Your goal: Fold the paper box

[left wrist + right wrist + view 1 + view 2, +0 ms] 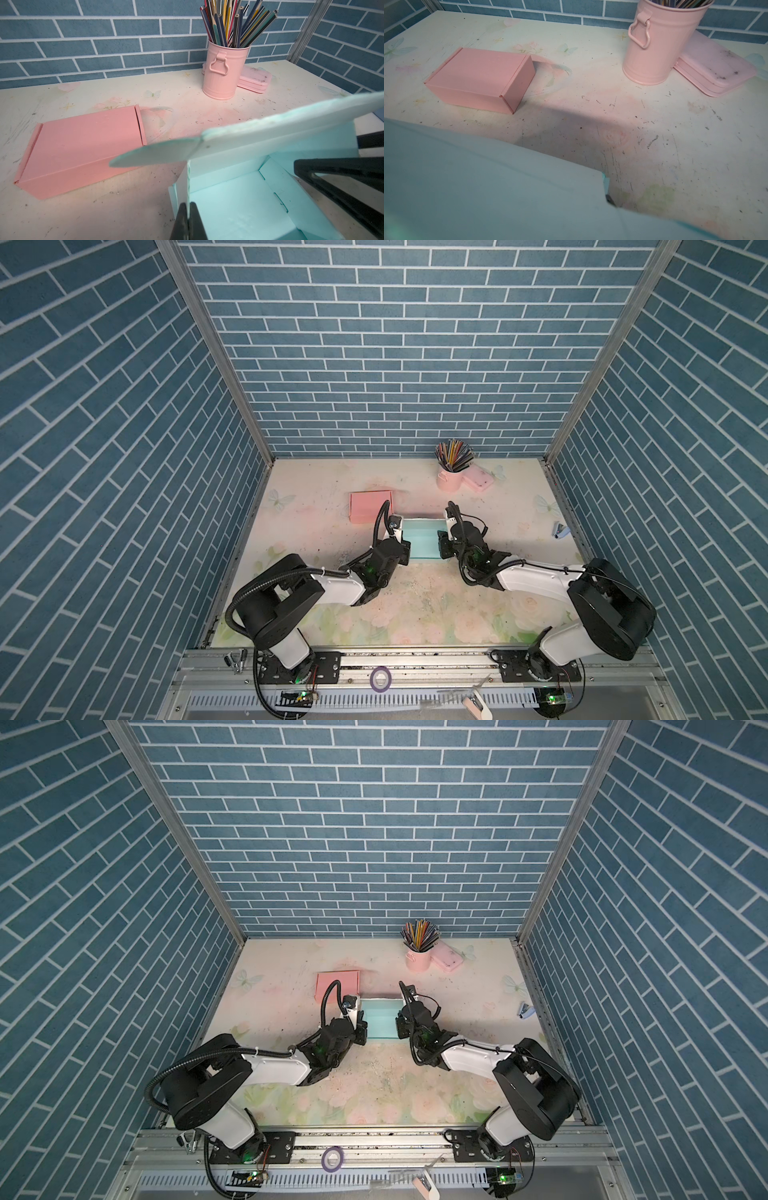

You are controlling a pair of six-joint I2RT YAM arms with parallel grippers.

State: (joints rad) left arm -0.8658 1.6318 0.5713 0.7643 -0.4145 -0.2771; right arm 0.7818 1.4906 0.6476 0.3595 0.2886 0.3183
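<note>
Paper box (424, 541) just beside pink box (371, 507), perhaps touching; pencil cup (449, 479) beyond.

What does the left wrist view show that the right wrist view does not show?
Only the left wrist view: the open inside of the light teal paper box, the left gripper shut on its side wall, the black fingers of the right gripper. Only the right wrist view: a wide blurred outer panel of that box. Both: the closed pink paper box, the pink metal bucket of pencils, the flat pink case.
</note>
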